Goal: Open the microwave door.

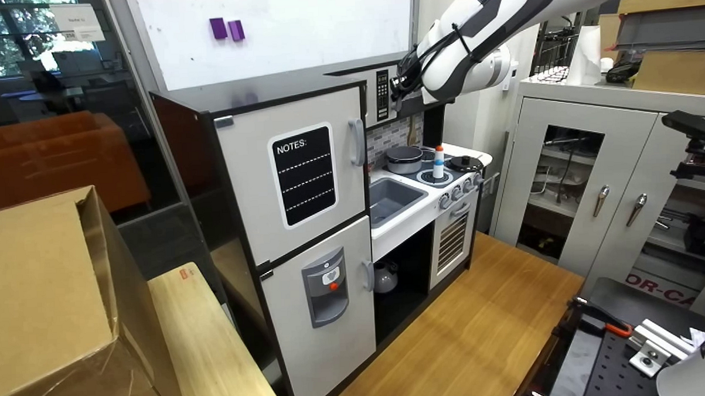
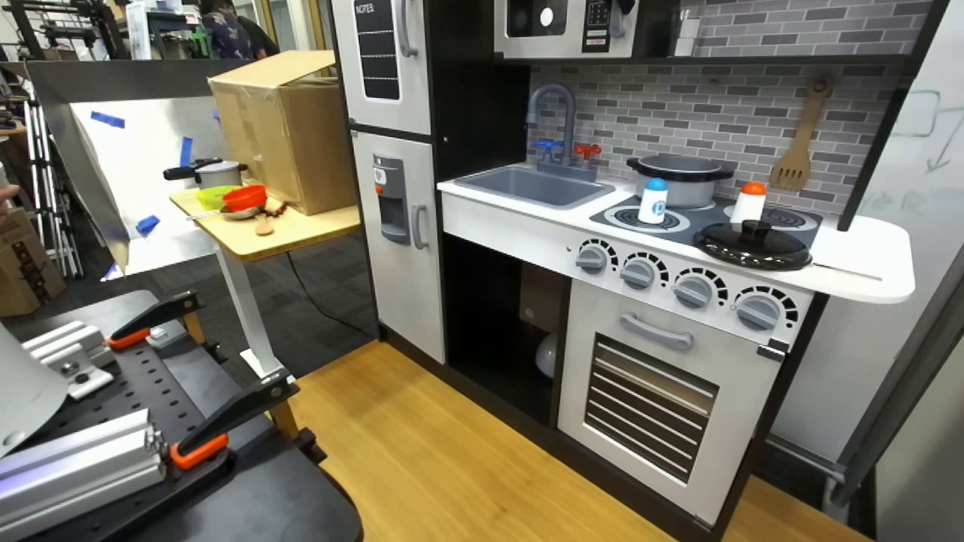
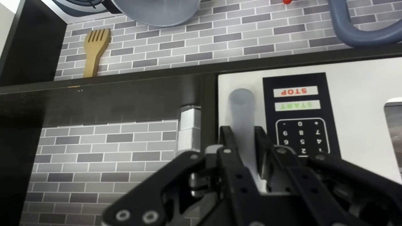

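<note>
The fingers are seemingly clamping the grey handle of the microwave door, one lying along each side, the handle filling the gap between them. This pinch is probably preparing a pull: the handle is standing near one edge of the door, with the keypad lying between it and the dark window, presumably opposite the hinge, where a tug should be telling most. The door is sitting closed beside a black post, high above the worktop. In an exterior view the arm is slanting down from above, likely for clearing the grey pot.

The handle is looking like smooth, rounded plastic, so a loose grip may be sliding along it; the door is presenting a flat, pale panel. Nearby, a brick-patterned wall is backing a slotted wooden spatula, and a round black lid is gleaming
</note>
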Motion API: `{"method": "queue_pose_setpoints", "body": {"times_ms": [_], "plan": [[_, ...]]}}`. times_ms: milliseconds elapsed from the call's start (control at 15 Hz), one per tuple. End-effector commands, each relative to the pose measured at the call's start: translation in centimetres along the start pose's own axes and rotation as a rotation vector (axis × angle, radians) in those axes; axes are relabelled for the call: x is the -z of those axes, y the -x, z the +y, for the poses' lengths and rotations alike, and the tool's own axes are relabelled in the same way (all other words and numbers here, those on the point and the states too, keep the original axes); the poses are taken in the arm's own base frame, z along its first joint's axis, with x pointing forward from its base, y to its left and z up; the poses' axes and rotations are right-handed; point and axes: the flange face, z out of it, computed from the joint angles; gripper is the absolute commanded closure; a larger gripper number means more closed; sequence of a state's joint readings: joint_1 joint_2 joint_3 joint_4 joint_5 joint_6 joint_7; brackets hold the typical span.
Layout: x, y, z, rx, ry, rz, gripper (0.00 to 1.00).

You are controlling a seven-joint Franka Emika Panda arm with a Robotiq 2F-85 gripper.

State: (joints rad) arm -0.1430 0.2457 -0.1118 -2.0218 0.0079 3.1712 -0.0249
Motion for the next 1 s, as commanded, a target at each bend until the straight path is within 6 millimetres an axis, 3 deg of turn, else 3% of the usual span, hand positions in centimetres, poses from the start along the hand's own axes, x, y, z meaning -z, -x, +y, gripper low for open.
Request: {"method": "queue_pose_setpoints", "body": {"times_ms": [0, 533, 933], "plan": [[-0.3, -0.7, -0.1, 0.001, 0.0, -0.002, 0.95], [1.8, -0.1, 0.2, 0.007, 0.001, 0.011, 0.95], [5.2, 2.2, 0.3, -0.002, -0.006, -0.002, 0.95]]}}
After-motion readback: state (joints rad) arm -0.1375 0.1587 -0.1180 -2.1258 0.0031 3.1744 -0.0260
